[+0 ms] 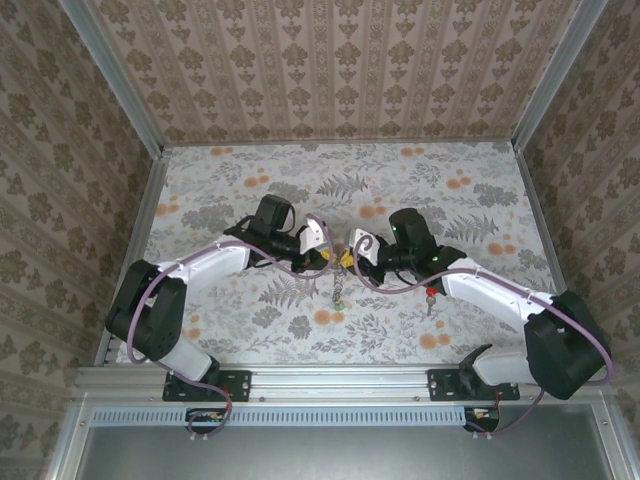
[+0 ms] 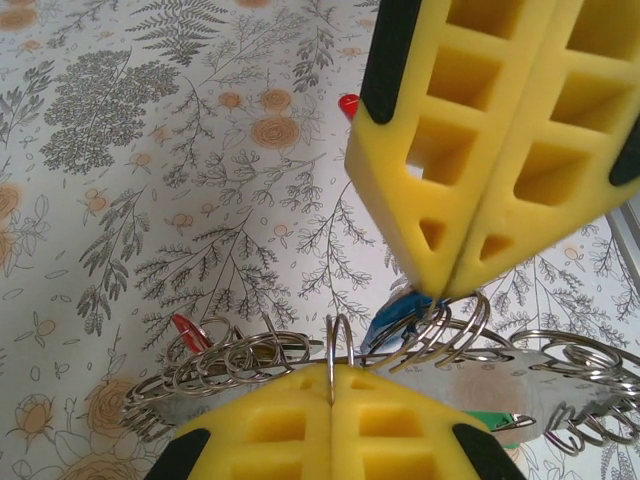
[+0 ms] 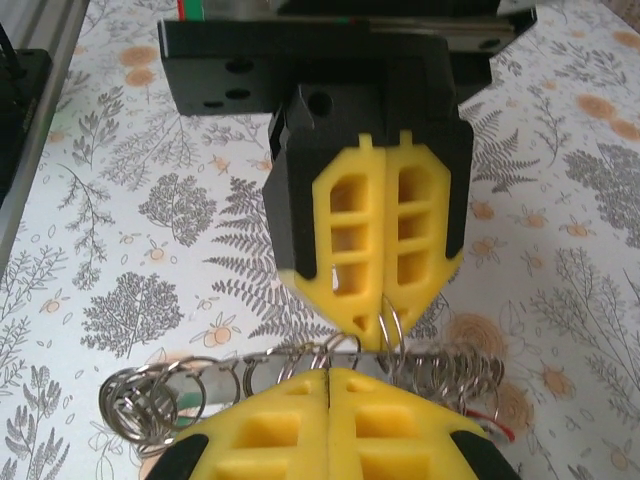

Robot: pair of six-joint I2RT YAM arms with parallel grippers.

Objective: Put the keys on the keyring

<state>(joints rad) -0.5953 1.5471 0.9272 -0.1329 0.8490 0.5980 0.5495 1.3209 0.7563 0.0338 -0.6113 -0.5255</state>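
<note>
Aluminium rail (image 1: pixel 340 381): runs along the near edge of the table (image 1: pixel 250 180), with both arm bases on it.
Loose key (image 1: pixel 430 296): red-headed, lying on the table just beside the right forearm, apart from the ring bunch.
Keyring (image 1: pixel 338 290): a bunch of linked silvery wire rings over the middle of the table, held between the two claws. One strand trails toward the near edge in the top view; I cannot tell whether its end touches the table.
Left claw (image 2: pixel 330 378): pressed together, its yellow foam pads (image 2: pixel 270 430) pinching one ring of the bunch (image 2: pixel 240 358), which stands upright in the seam.
Right claw (image 2: pixel 452 288): meets the left one tip to tip, pads (image 2: pixel 470 150) closed and pinching another ring just beside the first.
Right wrist view: right claw (image 3: pixel 330 378) at the bottom, left claw (image 3: pixel 380 335) opposite, rings (image 3: pixel 140 400) strung out between and to the left.
Keys at the rings: blue-headed key (image 2: pixel 400 312) under the right claw's tip; red-headed key (image 2: pixel 187 330) at the bunch's left end; green head (image 2: pixel 490 425) low on the right. I cannot tell which are threaded on.
Table cover: pale, printed with grey ferns and orange flowers.
Walls (image 1: pixel 330 60): patterned brown panels beyond the far edge.
</note>
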